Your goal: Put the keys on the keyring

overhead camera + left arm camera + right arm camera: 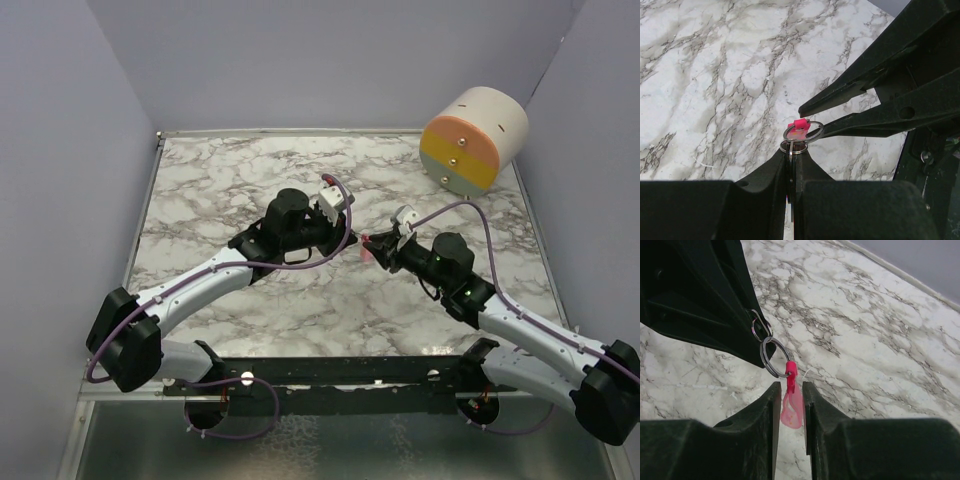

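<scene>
My left gripper (791, 150) is shut on the key (789, 159). Only its thin dark edge and its small metal ring (793, 146) show above the fingertips. The keyring's larger metal ring (771, 356) is linked through that small ring (761, 327) and hangs from it. Its pink tag (792, 407) dangles in the gap between the fingers of my right gripper (791, 386), which is open. In the top view both grippers meet mid-table, left (355, 240) and right (380, 247), with the pink tag (368, 256) between them. In the left wrist view the right gripper's fingers (865, 120) are spread beside the ring (802, 131).
A round cylinder case (473, 140) with peach, orange and grey-green drawer bands lies at the back right of the marble table (220, 190). Grey walls close in the left, back and right sides.
</scene>
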{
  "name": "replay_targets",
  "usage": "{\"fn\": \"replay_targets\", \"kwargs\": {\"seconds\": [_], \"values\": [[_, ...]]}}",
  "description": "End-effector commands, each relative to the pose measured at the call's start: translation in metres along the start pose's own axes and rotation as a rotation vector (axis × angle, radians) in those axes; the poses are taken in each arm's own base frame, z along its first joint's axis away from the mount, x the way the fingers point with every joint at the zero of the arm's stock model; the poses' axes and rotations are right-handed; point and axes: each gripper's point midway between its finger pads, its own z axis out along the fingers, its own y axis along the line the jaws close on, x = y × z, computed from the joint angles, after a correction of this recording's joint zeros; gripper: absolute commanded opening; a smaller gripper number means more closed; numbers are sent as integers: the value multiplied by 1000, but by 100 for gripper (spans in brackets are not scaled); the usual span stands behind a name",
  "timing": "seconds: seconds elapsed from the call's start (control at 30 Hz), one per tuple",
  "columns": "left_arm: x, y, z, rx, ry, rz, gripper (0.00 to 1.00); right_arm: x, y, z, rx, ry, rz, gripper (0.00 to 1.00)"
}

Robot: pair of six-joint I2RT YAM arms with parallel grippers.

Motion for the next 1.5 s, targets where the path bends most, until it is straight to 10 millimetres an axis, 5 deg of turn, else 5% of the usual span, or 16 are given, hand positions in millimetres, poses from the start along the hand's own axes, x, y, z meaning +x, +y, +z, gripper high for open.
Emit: {"fn": "replay_targets", "kwargs": {"seconds": [0.0,0.57,1.47], "values": [[-11,0,-3,-8,-14,-2,0,-19,1,-1,-9,-34,-8,25],[-6,0,4,11,37,-9,0,-31,24,-1,-155,-63,-63,27],[14,-5,7,58,79,-26,0,-41,14,8,-108,-91,-77,27]]}}
